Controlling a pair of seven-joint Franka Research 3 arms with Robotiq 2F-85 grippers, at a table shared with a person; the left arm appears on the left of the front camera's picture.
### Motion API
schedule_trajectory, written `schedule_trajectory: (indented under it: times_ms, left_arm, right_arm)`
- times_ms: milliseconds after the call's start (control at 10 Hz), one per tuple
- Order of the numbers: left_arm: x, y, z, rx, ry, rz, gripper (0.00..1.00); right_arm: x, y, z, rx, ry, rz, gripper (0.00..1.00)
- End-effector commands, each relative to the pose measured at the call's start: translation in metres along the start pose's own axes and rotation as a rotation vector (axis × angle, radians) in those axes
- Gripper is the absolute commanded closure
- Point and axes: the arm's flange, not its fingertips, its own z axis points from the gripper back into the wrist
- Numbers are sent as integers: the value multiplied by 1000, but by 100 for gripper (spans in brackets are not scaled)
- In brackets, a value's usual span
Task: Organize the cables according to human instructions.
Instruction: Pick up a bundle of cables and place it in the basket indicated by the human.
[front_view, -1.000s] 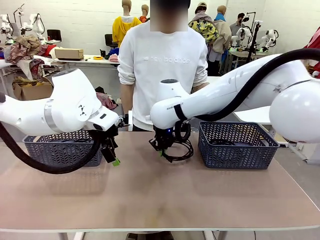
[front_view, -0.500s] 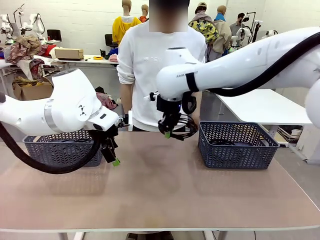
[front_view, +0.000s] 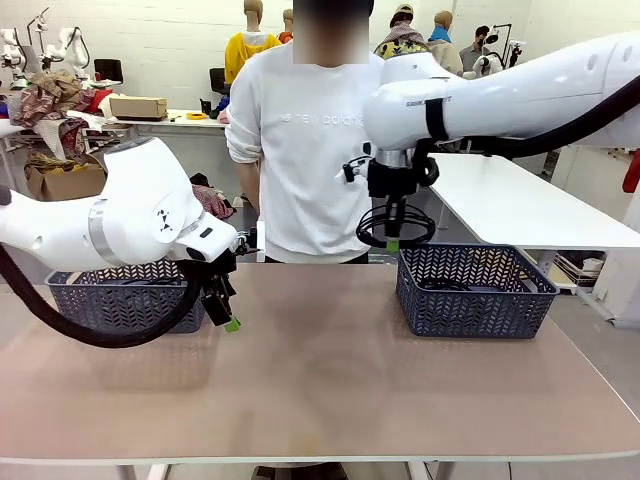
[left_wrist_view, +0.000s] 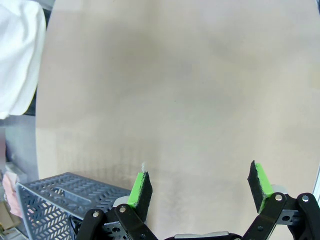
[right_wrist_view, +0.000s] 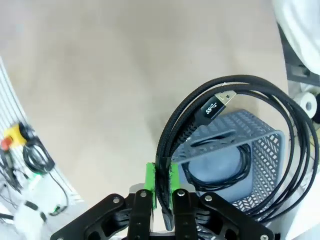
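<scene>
**Front view: coiled cable hangs just off the far-left corner of the right basket**

The right gripper (front_view: 393, 243) is raised above the tabletop (front_view: 320, 380) near its far edge, jaws pressed together on a coiled black cable (front_view: 396, 224). The coil hangs as a loop around the fingers, its plane close to level, and sits above and just to the left of the right basket (front_view: 474, 290), near that basket's far-left corner. The move ahead turns on that offset: the basket's opening lies to the right of and below the coil, so the drop seems to call for a short shift toward the table's right edge before the loop can clear the rim.

In the right wrist view the green pads (right_wrist_view: 150, 184) pinch several strands of the cable (right_wrist_view: 235, 145) together, a USB plug end (right_wrist_view: 216, 104) lies across the loop, and the basket (right_wrist_view: 235, 165) shows through the ring, already holding another coiled cord (right_wrist_view: 243, 169).

The left gripper (front_view: 224, 312) hangs low over the table just to the right of the left basket (front_view: 110, 295), jaws spread and holding nothing; its wrist view shows bare table between the pads (left_wrist_view: 140, 187). It is well apart from the held cable, so the right arm is clearly the nearer one.
</scene>
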Motion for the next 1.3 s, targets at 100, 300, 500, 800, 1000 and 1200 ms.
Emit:
schedule_trajectory:
  times_ms: [100, 300, 500, 800, 1000, 1200]
  left_arm:
    - [-1, 0, 1, -1, 0, 1, 0]
    - [-1, 0, 1, -1, 0, 1, 0]
    - [-1, 0, 1, -1, 0, 1, 0]
    - [-1, 0, 1, -1, 0, 1, 0]
    - [-1, 0, 1, -1, 0, 1, 0]
    - [-1, 0, 1, -1, 0, 1, 0]
  right_arm:
    - [-32, -23, -10, 22, -33, 78, 100]
    - [-37, -29, -15, -32, -13, 53, 100]
    - [-34, -29, -10, 21, -8, 62, 100]
    - [-34, -29, -10, 21, -8, 62, 100]
    - [-40, -40, -17, 9, -9, 73, 87]
    - [-65, -43, -22, -12, -19, 56, 87]
